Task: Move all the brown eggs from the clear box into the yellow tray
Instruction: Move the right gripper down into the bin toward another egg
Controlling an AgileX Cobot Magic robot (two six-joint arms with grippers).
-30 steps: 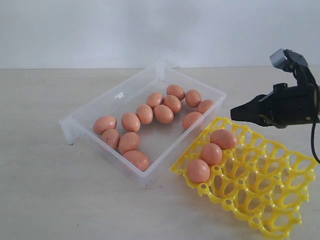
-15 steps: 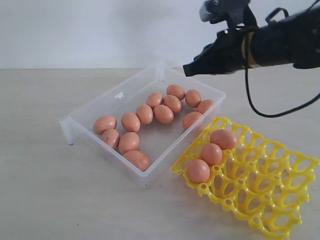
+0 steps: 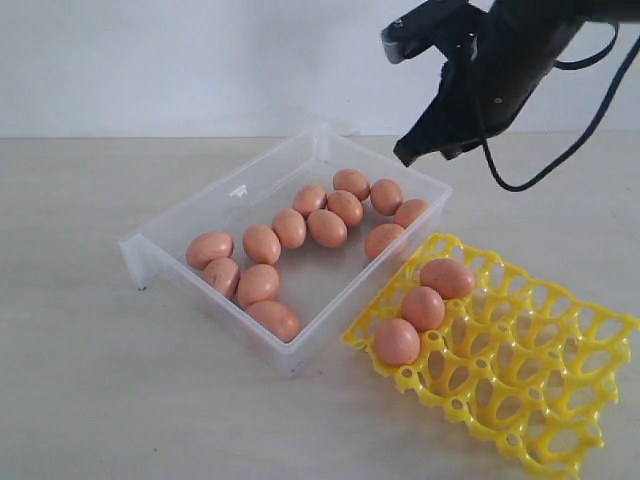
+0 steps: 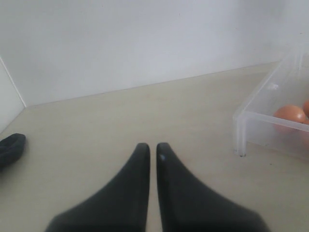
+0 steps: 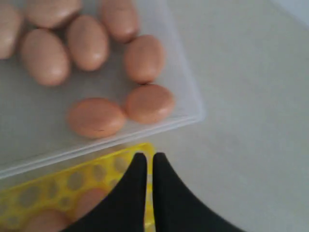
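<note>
Several brown eggs [image 3: 327, 227] lie in the clear box [image 3: 215, 200] at the table's middle. To its right, three more eggs [image 3: 423, 307] sit in the near-left cups of the yellow tray [image 3: 462, 243]. My right gripper [image 3: 405, 155] hangs in the air above the box's far right corner, slanting down, shut and empty. In the right wrist view its tips [image 5: 146, 155] are over the tray's edge [image 5: 72, 181], with the box's eggs [image 5: 145, 103] beyond. My left gripper [image 4: 152, 145] is shut and empty over bare table, away from the box corner [image 4: 251, 116].
A black cable [image 3: 560, 160] loops down from the right arm. A dark rounded object [image 4: 9, 147] lies on the table at the edge of the left wrist view. A white wall stands behind the table.
The right arm rose from beside the tray, swung left over the box, and now its gripper tilts down above the box's far right corner. Eggs, box and tray have not moved.
</note>
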